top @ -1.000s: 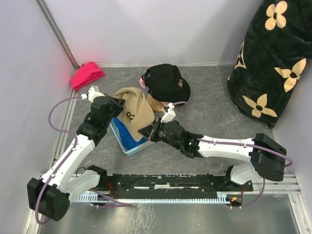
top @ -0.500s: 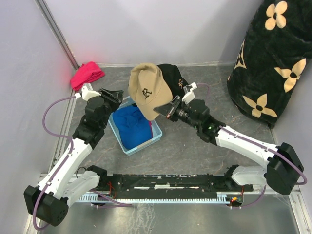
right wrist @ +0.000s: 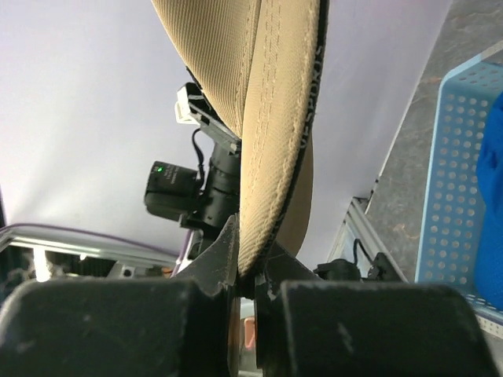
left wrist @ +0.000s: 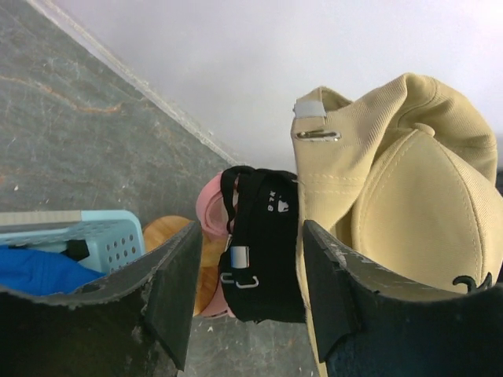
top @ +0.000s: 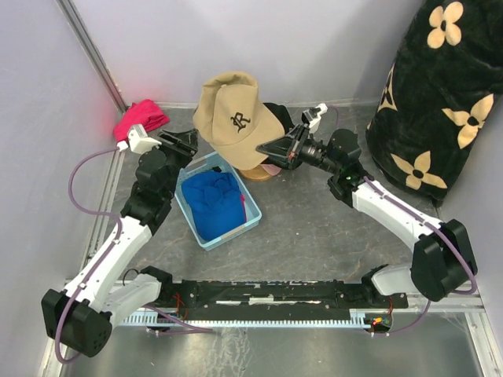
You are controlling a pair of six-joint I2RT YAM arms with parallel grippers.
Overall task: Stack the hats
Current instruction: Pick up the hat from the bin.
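Observation:
My right gripper is shut on the brim of the tan hat and holds it in the air over the wooden stand. The brim is pinched between its jaws. On the stand sit a black hat and a pink hat, mostly hidden under the tan hat in the top view. A blue hat lies in the light blue basket. My left gripper stands open just left of the tan hat, its jaws holding nothing.
A red-pink cloth bundle lies in the back left corner. A large black floral-patterned bundle fills the back right. Grey walls close the back and left sides. The arms' mounting rail runs along the near edge.
My left gripper let go of the tan hat and opened. The right arm swung the hat from over the basket up and back to above the stand.

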